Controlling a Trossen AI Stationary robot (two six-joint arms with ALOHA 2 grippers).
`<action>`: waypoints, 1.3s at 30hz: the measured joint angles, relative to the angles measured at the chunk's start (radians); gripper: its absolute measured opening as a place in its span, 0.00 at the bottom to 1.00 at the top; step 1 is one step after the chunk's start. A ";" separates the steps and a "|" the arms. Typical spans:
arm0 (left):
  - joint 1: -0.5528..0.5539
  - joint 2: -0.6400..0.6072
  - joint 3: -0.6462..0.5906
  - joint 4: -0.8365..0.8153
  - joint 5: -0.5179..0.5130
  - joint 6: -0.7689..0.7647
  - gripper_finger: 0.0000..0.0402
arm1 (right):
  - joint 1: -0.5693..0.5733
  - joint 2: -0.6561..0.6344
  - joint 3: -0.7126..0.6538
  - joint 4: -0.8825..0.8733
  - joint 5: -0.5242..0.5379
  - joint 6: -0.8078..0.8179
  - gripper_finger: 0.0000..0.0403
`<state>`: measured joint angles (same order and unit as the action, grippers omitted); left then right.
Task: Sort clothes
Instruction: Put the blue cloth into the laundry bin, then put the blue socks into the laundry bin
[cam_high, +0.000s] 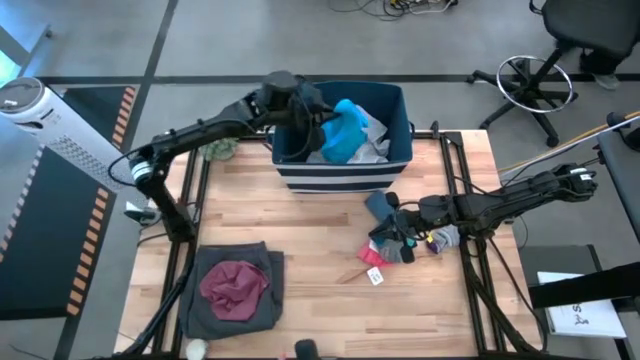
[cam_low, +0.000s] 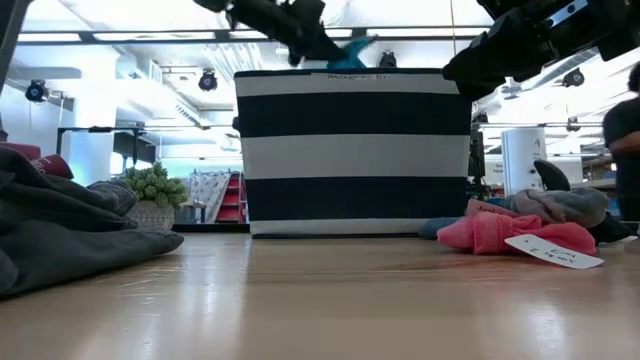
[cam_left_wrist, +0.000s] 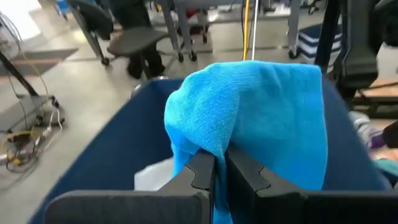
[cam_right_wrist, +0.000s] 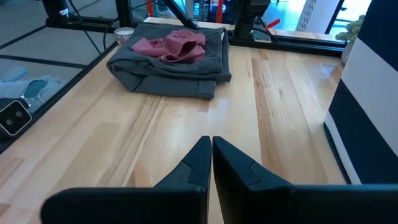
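Note:
My left gripper is shut on a bright teal garment over the navy striped bin at the table's far side. A white garment lies in the bin. My right gripper is shut and empty, well above the table beside a small heap of socks: a pink one with a tag, a grey one and a dark blue one. A dark grey garment lies flat at the near left with a maroon one on top. My left gripper pinches a bunched part of the teal garment between its two fingers. The cloth bulges up over the fingertips and hangs down past them inside the bin. The garment's top shows above the bin's rim in the low view.
A small green plant stands at the far left beside the bin. Bare wood lies between the grey garment and the socks. The bin's striped wall stands close to my right gripper. Office chairs stand beyond the table.

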<state>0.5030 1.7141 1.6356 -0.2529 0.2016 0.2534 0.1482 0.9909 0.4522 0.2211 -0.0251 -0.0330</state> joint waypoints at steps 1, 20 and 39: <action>0.000 0.005 0.000 -0.004 0.000 0.000 0.03 | 0.000 0.000 0.000 0.000 0.000 0.000 0.00; -0.038 -0.097 -0.018 -0.109 -0.010 -0.005 0.61 | 0.004 0.000 0.082 -0.264 0.129 0.138 0.00; -0.330 -0.557 -0.617 0.311 -0.030 -0.010 0.56 | 0.163 0.026 0.100 -0.507 0.176 0.345 0.30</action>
<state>0.1731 1.1570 1.0186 0.0583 0.1718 0.2432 0.3113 1.0173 0.5522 -0.2859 0.1505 0.3119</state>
